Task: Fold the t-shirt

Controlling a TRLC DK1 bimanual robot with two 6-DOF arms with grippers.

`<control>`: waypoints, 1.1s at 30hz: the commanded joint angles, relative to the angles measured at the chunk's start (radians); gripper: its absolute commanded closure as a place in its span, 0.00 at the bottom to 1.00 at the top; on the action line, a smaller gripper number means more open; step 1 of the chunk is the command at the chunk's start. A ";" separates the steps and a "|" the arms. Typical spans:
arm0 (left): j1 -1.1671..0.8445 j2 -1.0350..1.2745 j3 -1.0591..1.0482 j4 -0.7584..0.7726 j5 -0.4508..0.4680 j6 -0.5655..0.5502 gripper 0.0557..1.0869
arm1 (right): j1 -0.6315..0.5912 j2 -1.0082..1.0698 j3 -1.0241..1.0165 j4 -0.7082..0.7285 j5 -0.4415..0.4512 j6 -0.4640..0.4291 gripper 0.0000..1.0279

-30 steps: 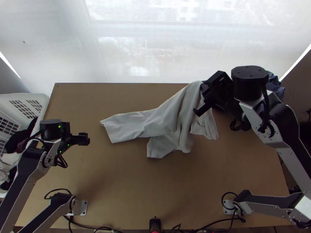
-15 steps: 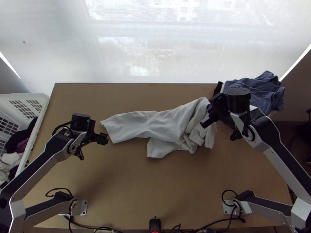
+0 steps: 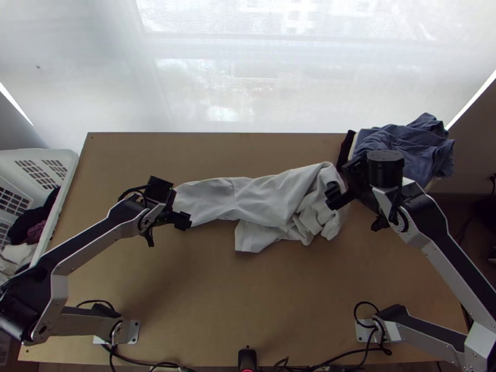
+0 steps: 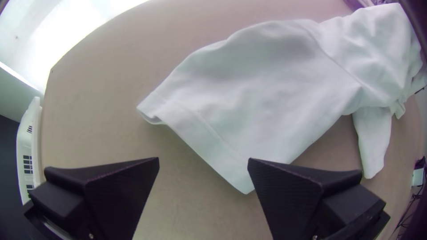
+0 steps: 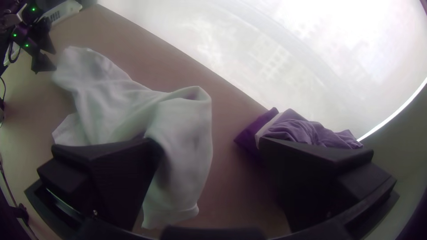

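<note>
T-shirt (image 3: 263,193) rumpled across the middle of the desk (image 3: 235,297), both grippers apart.
White cloth lies fairly flat at its hem end, toward the left arm, and is bunched in loose folds at the end nearer the right arm; one flap sticks out toward the near edge. Left gripper (image 3: 172,203) stands at the hem end, fingers spread wide, with a hem corner beside one finger; contact cannot be determined. Right gripper (image 3: 341,181) is located at the bunched end, its fingers likewise wide apart, one overlapping the cloth in its wrist view. Blue garments (image 3: 406,146) lie heaped at the desk's far right corner; a white basket (image 3: 69,177) containing dark clothing (image 3: 26,224) stands along the left side.
</note>
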 commanded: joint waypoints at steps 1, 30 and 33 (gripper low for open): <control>-0.021 0.075 0.027 -0.015 0.000 -0.028 0.09 | -0.004 -0.031 -0.008 -0.004 -0.001 0.000 0.04; 0.003 0.088 0.177 -0.075 0.077 0.012 0.97 | 0.027 -0.055 0.032 -0.020 -0.002 -0.006 0.04; 0.003 0.094 0.170 -0.073 0.077 0.003 0.96 | 0.027 -0.055 0.032 -0.021 -0.002 -0.006 0.04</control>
